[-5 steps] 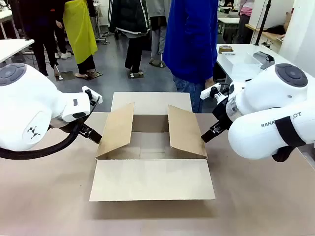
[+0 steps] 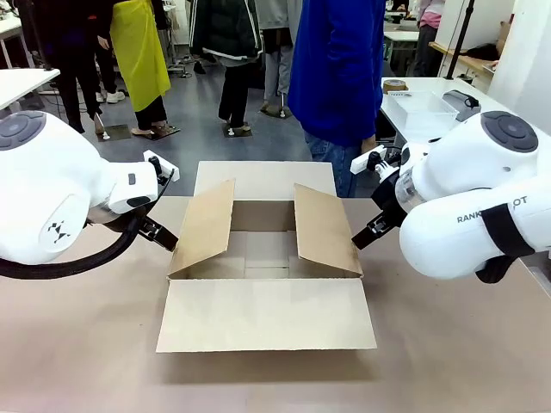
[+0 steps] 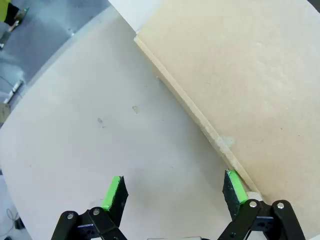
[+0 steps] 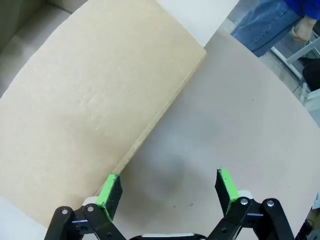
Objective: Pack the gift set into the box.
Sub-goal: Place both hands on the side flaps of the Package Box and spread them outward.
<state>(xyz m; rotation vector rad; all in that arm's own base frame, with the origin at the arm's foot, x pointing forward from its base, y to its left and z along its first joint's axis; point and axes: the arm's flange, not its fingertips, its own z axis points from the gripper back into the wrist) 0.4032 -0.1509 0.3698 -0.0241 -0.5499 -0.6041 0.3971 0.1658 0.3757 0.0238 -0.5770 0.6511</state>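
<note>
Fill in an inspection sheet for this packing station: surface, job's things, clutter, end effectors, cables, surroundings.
Surface: pale brown table, flat, a few faint marks.
Job's things: box open at mid-table; near and far flaps lie flat outward, both side flaps stand tilted; bare cardboard inside.
Clutter: nothing seen.
End effectors: left end effector open, one finger beside the left flap's edge; right end effector open, one finger beside the right flap's edge.
Cables: black cable loops under the left arm.
Surroundings: person in blue at the far side; other people and white tables behind.
</note>
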